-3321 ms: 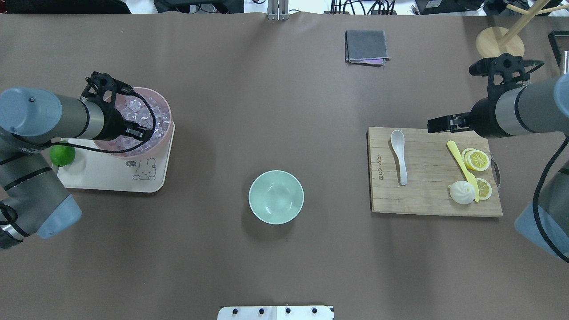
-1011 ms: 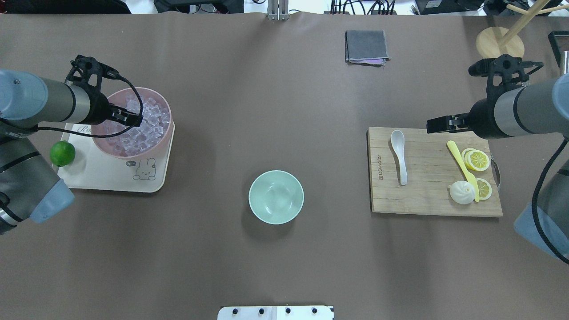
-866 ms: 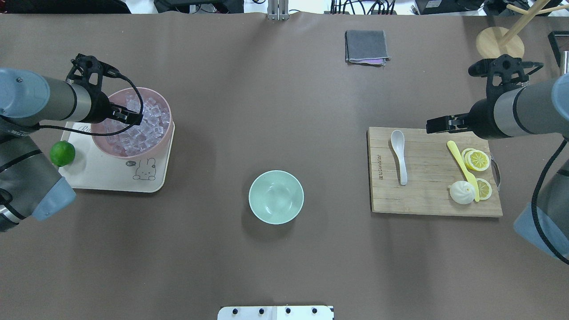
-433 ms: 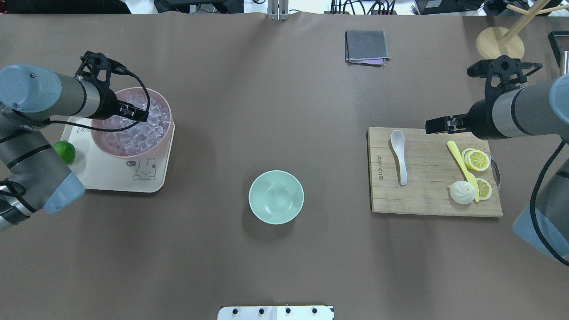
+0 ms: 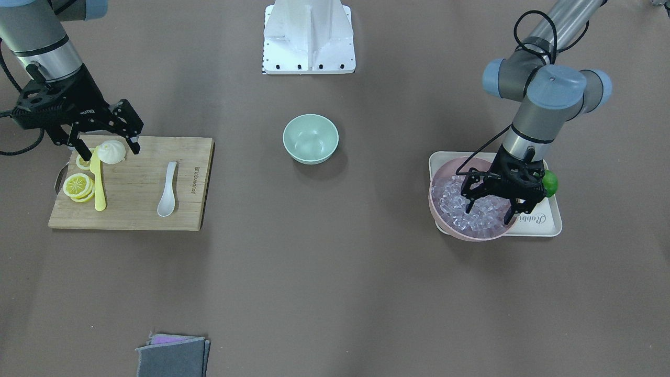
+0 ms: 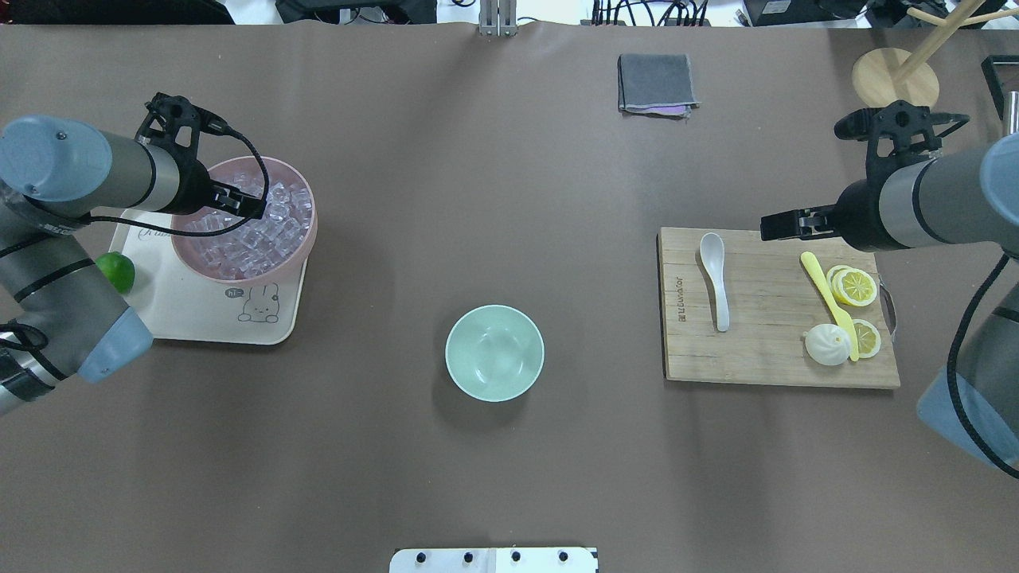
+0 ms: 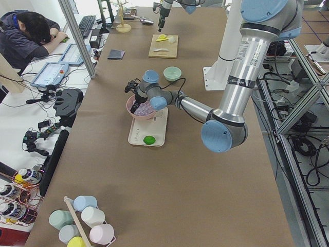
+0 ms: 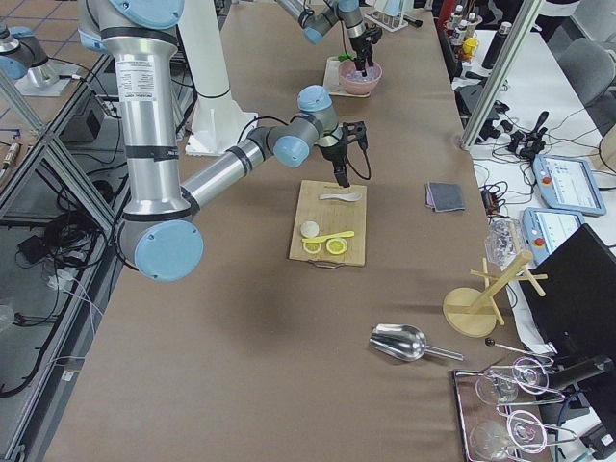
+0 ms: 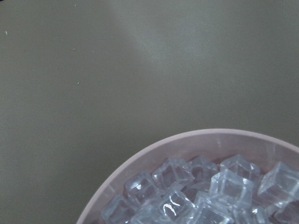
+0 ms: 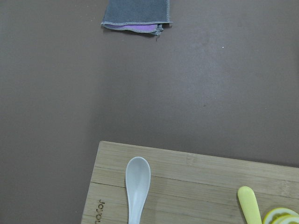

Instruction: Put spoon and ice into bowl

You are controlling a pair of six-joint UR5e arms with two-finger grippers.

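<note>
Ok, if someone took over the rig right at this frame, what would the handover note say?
Left gripper: open, low over the ice heaped in the pink bowl. It holds no cube, and I cannot tell whether it touches any.
Right gripper: open and empty, above the far edge of the cutting board.
The spoon lies flat on the board, untouched. The bowl stands empty at mid-table.
Done: nothing is in the bowl yet.
Left: grasp a cube and drop it in the bowl, then pick up the spoon and place it there too.
</note>
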